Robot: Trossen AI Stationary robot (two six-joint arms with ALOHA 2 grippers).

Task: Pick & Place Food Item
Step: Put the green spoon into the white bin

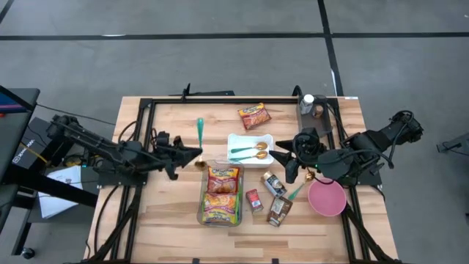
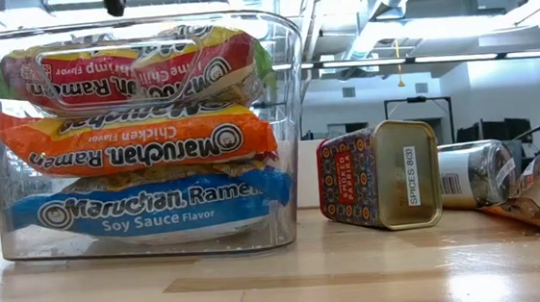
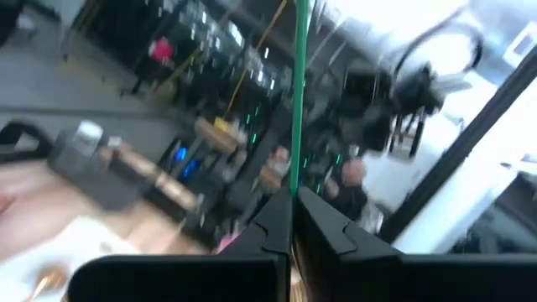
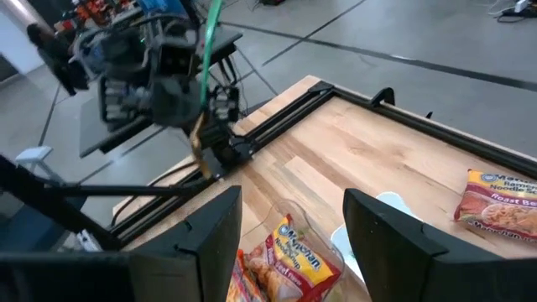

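While the left gripper (image 1: 192, 152) clamps a green-handled spoon (image 1: 199, 132) upright, the high view shows the right gripper (image 1: 289, 155) open and empty beside the white tray (image 1: 236, 139), probably waiting. A loose ramen packet (image 1: 253, 116) lies far of it. In the low view the clear bin (image 2: 292, 120) holds stacked ramen, a spice tin (image 2: 378, 176) right. From the right wrist, the gripper's own finger blocks the bin's left

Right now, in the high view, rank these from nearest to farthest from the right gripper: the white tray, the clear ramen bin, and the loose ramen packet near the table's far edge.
Measured from the right gripper, open:
1. White tray: just to its left, holding spoons.
2. Loose ramen packet: beyond the tray, toward the far edge.
3. Clear ramen bin: farther left, toward the near edge.

The packet is clearly nearer than the bin.
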